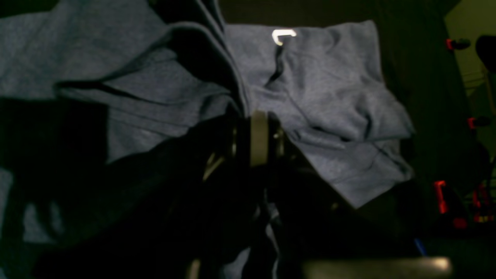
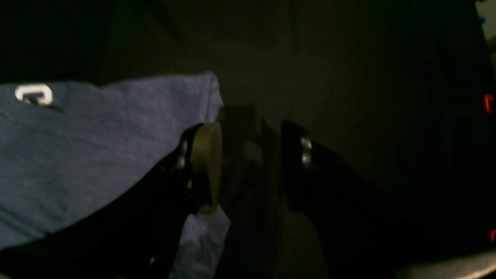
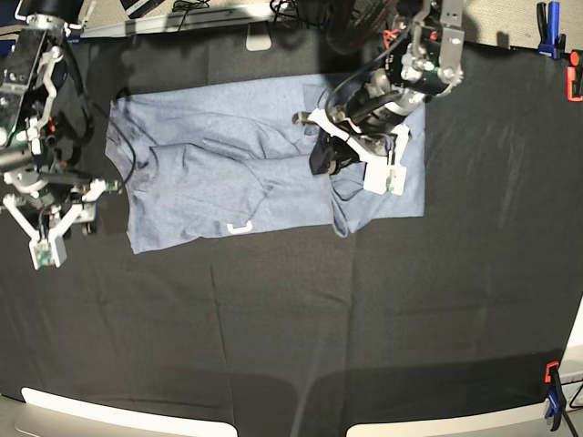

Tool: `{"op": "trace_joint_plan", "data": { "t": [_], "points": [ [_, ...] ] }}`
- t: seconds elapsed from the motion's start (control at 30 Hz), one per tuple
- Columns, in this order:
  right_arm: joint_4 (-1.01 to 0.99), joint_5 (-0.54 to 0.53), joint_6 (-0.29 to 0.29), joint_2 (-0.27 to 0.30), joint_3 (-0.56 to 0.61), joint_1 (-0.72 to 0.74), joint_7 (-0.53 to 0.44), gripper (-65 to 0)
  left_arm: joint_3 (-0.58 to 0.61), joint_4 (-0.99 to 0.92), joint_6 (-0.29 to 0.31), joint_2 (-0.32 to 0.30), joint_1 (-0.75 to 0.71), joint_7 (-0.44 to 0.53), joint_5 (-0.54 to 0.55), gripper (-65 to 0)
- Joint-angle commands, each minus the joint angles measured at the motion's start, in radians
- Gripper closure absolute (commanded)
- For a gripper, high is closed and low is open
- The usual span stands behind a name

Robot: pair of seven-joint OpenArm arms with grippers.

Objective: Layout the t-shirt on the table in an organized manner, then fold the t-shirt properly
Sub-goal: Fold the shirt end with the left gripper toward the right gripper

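The t-shirt (image 3: pixel 228 173) lies on the table's (image 3: pixel 364 319) far half; one clamp (image 3: pixel 553 405) sits at the table's near right corner.

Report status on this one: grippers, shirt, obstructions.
Left gripper shut on a fold of the t-shirt. Right gripper open, empty, just off the shirt's edge. Shirt bunched, partly spread on the table. Nothing in the way.

- A robotics lab bench: a table (image 3: pixel 273 346) draped in wrinkled black cloth.
- Orange and blue clamps (image 3: pixel 552 405) pin the cloth at its right corners.
- Cables (image 3: pixel 191 7) trail along the far edge.
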State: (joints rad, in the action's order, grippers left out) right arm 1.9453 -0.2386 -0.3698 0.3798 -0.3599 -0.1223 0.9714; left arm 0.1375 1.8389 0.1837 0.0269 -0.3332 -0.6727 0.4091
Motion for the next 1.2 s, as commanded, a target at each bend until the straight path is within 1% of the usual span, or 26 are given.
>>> {"op": "trace_joint_plan", "data": {
  "t": [0.0, 0.13, 0.23, 0.27, 0.33, 0.37, 0.4, 0.43, 0.53, 0.6, 0.67, 0.77, 0.8, 0.87, 0.93, 1.03, 1.1, 1.17],
  "points": [
    [0.018, -0.005, 0.002, 0.016, -0.005, 0.016, -0.021, -25.0, 0.003, 0.014, 0.002, 0.006, 0.006, 0.035, 0.01, 0.0],
    [0.018, -0.006, 0.002, 0.016, -0.005, 0.017, -0.021, -25.0, 0.02, 0.002, 0.002, 0.009, 0.007, 0.066, 0.011, 0.0],
    [0.018, -0.005, 0.002, 0.016, -0.005, 0.016, -0.021, -25.0, 0.079, -0.037, 0.004, 0.009, 0.024, 0.099, 0.01, 0.0],
    [0.018, -0.005, 0.002, 0.016, -0.005, 0.016, -0.02, -25.0, 0.107, -0.06, 0.007, 0.009, 0.04, 0.111, 0.01, -3.8],
    [0.018, -0.005, 0.002, 0.016, -0.005, 0.016, -0.019, -25.0, 0.163, -0.115, 0.049, 0.009, 0.077, 0.133, 0.009, -19.9],
    [0.018, -0.005, 0.002, 0.016, -0.005, 0.016, -0.017, -25.0, 0.188, -0.141, 0.077, 0.01, 0.099, 0.132, 0.008, -24.9],
    [0.018, -0.005, 0.002, 0.016, -0.005, 0.016, -0.016, -25.0, 0.207, -0.16, 0.1, 0.012, 0.119, 0.125, 0.006, -26.3],
    [0.018, -0.005, 0.002, 0.016, -0.005, 0.016, -0.016, -25.0, 0.22, -0.17, 0.11, 0.012, 0.138, 0.124, 0.007, -26.3],
    [0.018, -0.005, 0.002, 0.016, -0.005, 0.016, -0.016, -25.0, 0.229, -0.169, 0.109, 0.011, 0.18, 0.122, 0.003, -26.3],
    [0.018, -0.005, 0.002, 0.016, -0.005, 0.016, -0.016, -25.0, 0.228, -0.169, 0.109, 0.011, 0.208, 0.109, -0.042, -26.3],
    [0.018, -0.005, 0.002, 0.016, -0.006, 0.013, -0.017, -25.0, 0.225, -0.169, 0.109, 0.007, 0.234, 0.081, -0.082, -26.3],
    [0.018, -0.005, 0.002, 0.016, -0.006, 0.01, -0.022, -25.0, 0.194, -0.141, 0.109, 0.003, 0.251, 0.037, -0.087, -26.3],
    [0.018, -0.005, 0.002, 0.016, -0.006, 0.011, -0.023, -25.0, 0.173, -0.119, 0.111, 0.003, 0.249, 0.036, -0.088, -26.3],
    [0.018, -0.006, 0.002, 0.016, -0.006, 0.011, -0.033, -25.0, 0.119, -0.067, 0.134, 0.003, 0.247, 0.031, -0.087, -26.3],
    [0.018, -0.006, 0.002, 0.016, -0.006, 0.011, -0.033, -25.0, 0.055, -0.027, 0.139, 0.003, 0.248, 0.002, -0.097, -26.3],
    [0.018, -0.009, 0.002, 0.016, -0.006, 0.008, -0.031, -25.0, -0.041, -0.03, 0.143, 0.003, 0.24, -0.038, -0.14, -26.3],
    [0.018, -0.009, 0.002, 0.016, -0.006, 0.008, -0.029, -25.0, -0.1, -0.031, 0.162, 0.003, 0.216, -0.035, -0.176, -26.3],
    [0.018, -0.009, 0.002, 0.016, -0.006, 0.008, -0.029, -25.0, -0.151, -0.031, 0.184, -0.003, 0.187, -0.035, -0.17, -26.3]
  ]
}}
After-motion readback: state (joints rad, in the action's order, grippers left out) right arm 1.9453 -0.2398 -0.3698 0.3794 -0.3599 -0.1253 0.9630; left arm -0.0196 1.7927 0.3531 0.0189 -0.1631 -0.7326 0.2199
